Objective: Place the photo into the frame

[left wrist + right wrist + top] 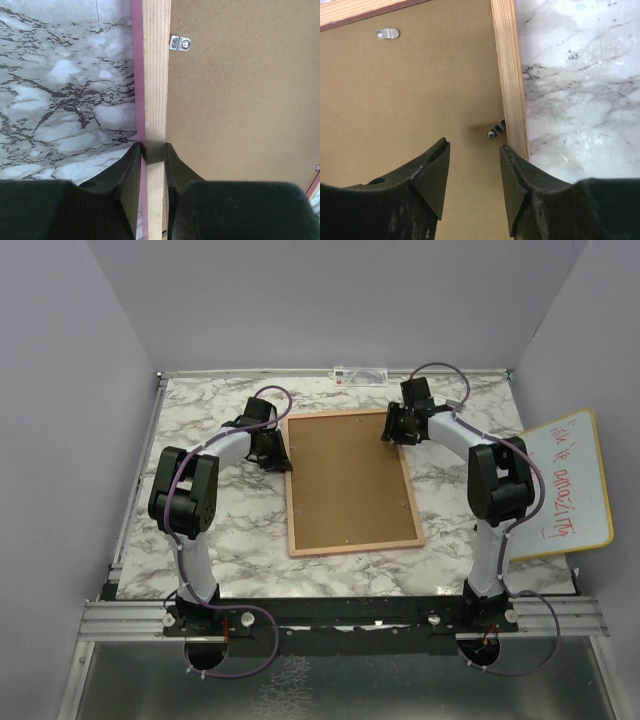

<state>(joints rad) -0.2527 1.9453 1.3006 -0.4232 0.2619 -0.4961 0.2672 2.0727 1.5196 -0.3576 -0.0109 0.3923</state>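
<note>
The frame (352,546) lies face down in the middle of the table, its light wood back up and the brown backing board (350,480) set inside it. The photo is hidden. My left gripper (278,452) is at the frame's left rim. In the left wrist view the left gripper (154,150) is shut on the wood rim (156,75), one finger on the pink outer edge and one on the inner side. My right gripper (475,150) stands open over the backing board, just inside the right rim (507,65), with a small metal clip (496,130) ahead of it.
A wood-edged whiteboard (567,485) with red writing hangs over the table's right edge. Other metal clips (180,43) (387,33) sit along the frame's inner rim. Marble tabletop (220,530) shows on both sides of the frame. Walls close in behind and on both sides.
</note>
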